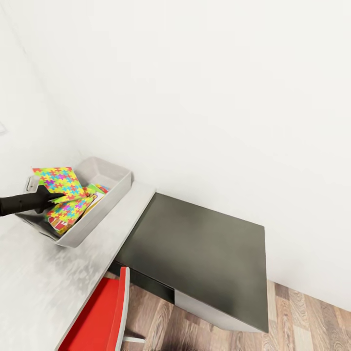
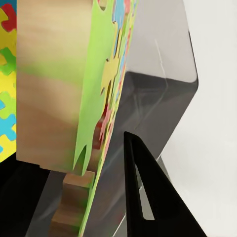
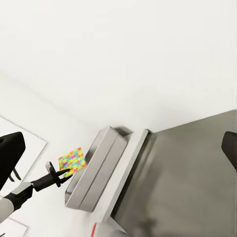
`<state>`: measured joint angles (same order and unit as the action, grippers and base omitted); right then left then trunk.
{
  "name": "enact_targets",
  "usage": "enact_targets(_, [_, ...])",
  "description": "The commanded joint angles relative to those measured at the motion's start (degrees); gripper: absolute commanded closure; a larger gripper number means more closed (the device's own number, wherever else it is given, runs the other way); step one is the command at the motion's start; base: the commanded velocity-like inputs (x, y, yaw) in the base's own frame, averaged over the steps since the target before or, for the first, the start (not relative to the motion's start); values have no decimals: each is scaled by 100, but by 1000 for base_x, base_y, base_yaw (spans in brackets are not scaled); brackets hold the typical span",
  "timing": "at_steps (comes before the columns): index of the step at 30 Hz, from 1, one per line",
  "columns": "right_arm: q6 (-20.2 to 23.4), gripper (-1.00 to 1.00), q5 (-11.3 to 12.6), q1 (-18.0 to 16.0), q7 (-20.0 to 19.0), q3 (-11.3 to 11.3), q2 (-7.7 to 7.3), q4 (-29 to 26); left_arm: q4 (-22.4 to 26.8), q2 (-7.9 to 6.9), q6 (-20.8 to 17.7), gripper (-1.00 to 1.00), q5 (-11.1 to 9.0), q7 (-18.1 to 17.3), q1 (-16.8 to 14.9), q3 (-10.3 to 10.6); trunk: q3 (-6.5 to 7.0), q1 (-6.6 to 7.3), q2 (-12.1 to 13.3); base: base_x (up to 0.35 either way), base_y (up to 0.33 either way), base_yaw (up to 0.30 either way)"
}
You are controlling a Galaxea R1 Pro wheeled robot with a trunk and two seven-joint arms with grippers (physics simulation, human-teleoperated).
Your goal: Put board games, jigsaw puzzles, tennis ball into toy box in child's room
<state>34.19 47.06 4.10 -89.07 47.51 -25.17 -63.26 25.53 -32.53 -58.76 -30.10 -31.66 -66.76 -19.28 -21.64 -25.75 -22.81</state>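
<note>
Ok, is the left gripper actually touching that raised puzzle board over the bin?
Touching. In the head view the left gripper pinches the edge of the raised jigsaw puzzle above the toy box.

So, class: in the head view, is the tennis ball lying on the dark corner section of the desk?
No, the dark corner section is bare.

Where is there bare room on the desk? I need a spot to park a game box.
The dark corner section is bare, bordered by the wall and the pale desk top, itself free in front of the toy box. The box is crowded: puzzle boards and the left gripper holding a puzzle.
</note>
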Motion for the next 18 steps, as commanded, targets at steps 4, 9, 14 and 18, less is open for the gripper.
enact_targets(4, [59,-100,21,3,-5,-5,-5,-3,-6,13,-26,100,48,-42,-9,-32,-45,-3,-10,0,0,0])
enact_targets(9, [58,-100,22,3,-5,-5,-6,-2,-4,18,-23,100,48,-42,-4,-31,-91,-3,-10,0,0,0])
enact_targets(14, [55,-100,22,3,-5,-5,-6,-2,-4,19,-22,100,48,-42,-4,-31,-138,-3,-10,0,0,0])
enact_targets(18, [55,-100,22,3,-5,-5,-1,-2,-4,19,-22,100,48,-42,-4,-26,-175,-3,-10,0,0,0])
